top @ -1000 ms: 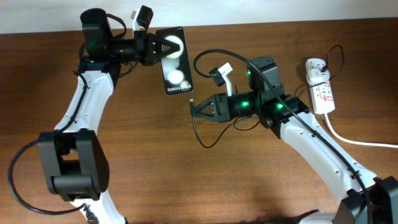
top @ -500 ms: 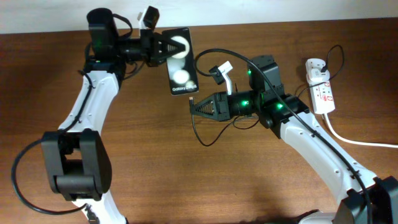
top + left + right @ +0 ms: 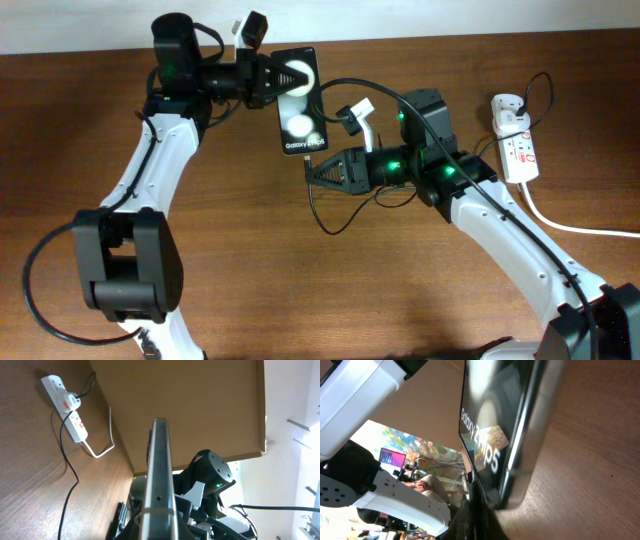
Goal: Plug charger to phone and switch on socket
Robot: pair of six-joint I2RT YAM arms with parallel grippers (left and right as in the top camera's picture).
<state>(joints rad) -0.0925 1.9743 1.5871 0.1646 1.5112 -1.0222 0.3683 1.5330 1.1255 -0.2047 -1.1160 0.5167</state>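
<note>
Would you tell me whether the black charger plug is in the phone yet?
Cannot tell: overhead, the small black plug tip in the right end effector sits at the glossy black smartphone's lettered end.

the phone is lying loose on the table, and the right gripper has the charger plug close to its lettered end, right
Not quite. The phone is not lying loose: the left gripper is clamped on its upper end, as the overhead view shows. The rest holds: the right gripper has the charger plug close to the lettered end.
</note>
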